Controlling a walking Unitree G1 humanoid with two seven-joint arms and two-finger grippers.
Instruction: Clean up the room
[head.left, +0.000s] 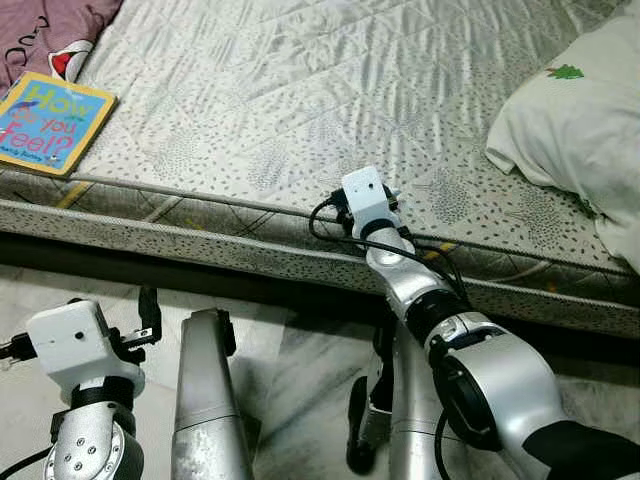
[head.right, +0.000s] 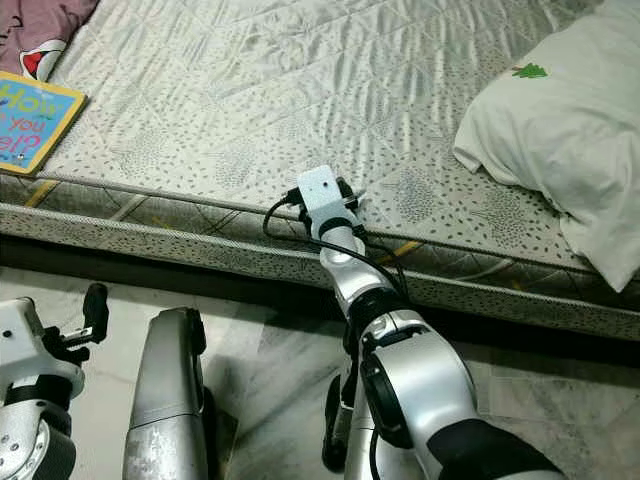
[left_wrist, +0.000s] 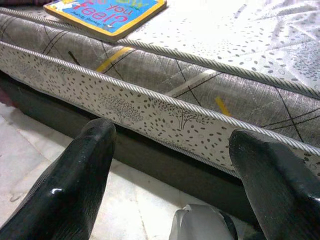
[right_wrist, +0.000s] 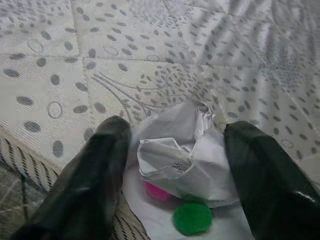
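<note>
My right gripper (right_wrist: 180, 135) reaches over the front edge of the mattress (head.left: 300, 90), open, with one black finger on each side of a crumpled white paper (right_wrist: 185, 155). A green dot and a pink one (right_wrist: 157, 191) show on the paper. In the left eye view the wrist camera box covers the right gripper (head.left: 387, 196). A colourful children's book (head.left: 50, 122) lies on the mattress at the far left edge. My left gripper (left_wrist: 172, 135) hangs open and holding nothing, low beside the bed's side above the floor.
A white pillow (head.left: 580, 120) rests on the mattress at the right. A purple blanket (head.left: 60, 30) lies at the back left corner. The bed's dark base (left_wrist: 150, 160) meets a pale marble floor (head.left: 300, 350), where my legs (head.left: 205, 400) stand.
</note>
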